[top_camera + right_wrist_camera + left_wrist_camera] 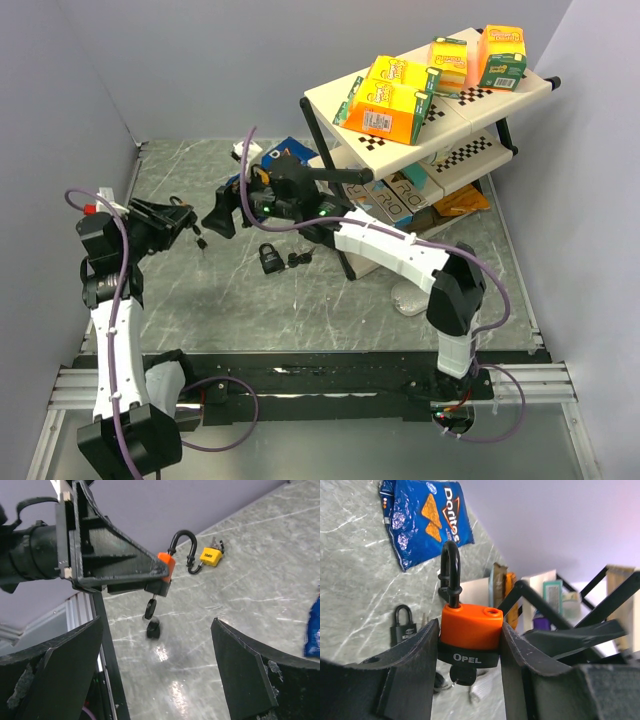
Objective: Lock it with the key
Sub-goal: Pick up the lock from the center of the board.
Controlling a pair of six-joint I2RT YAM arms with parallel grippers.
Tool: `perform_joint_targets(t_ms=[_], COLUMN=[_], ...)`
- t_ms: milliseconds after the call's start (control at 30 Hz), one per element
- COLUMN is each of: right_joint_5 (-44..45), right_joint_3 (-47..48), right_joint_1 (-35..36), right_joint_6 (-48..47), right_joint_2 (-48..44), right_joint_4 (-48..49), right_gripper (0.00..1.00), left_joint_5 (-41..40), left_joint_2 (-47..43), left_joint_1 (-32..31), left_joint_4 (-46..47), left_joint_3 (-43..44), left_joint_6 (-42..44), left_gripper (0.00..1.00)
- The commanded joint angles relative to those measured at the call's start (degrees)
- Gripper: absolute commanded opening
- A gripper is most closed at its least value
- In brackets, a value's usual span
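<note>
My left gripper (186, 226) is shut on an orange padlock (470, 627) marked OPEL and holds it above the table. Its black shackle (451, 565) stands open, with one shackle hole empty. A black-headed key (464, 675) sits in the lock's underside, and a second key (153, 629) dangles below it. In the right wrist view the orange padlock (166, 565) shows at the tip of the left gripper. My right gripper (156, 621) is open and empty. It faces the lock from the right, a short way off (222, 212).
A black padlock (270, 258) with keys (297, 260) lies on the marble table. A yellow padlock (210, 556) lies farther left. A blue Doritos bag (425, 517) lies at the back. A three-tier shelf rack (440, 110) with boxes stands at the right.
</note>
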Motion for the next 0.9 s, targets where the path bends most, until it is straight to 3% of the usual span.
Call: perform_joint_targets(t_ms=[0, 533, 867], right_joint_5=[3.6, 14.6, 16.8], right_joint_3=[3.0, 5.0, 7.5], right_joint_1=[1.4, 5.9, 6.7], right_joint_6=[3.8, -4.1, -3.7], right_joint_2=[2.0, 8.6, 10.5], right_joint_4=[2.2, 9.4, 12.4], right_gripper=[0.96, 0.8, 0.8], left_joint_5=[-2.0, 1.3, 2.5], left_joint_2=[0.0, 1.8, 0.8], left_joint_1=[0.0, 0.1, 0.0], left_joint_4=[4.5, 7.9, 8.1], left_joint_3=[4.1, 2.6, 2.1], left_joint_6=[-7.8, -14.5, -14.2], left_gripper=[0.01, 0.01, 0.01])
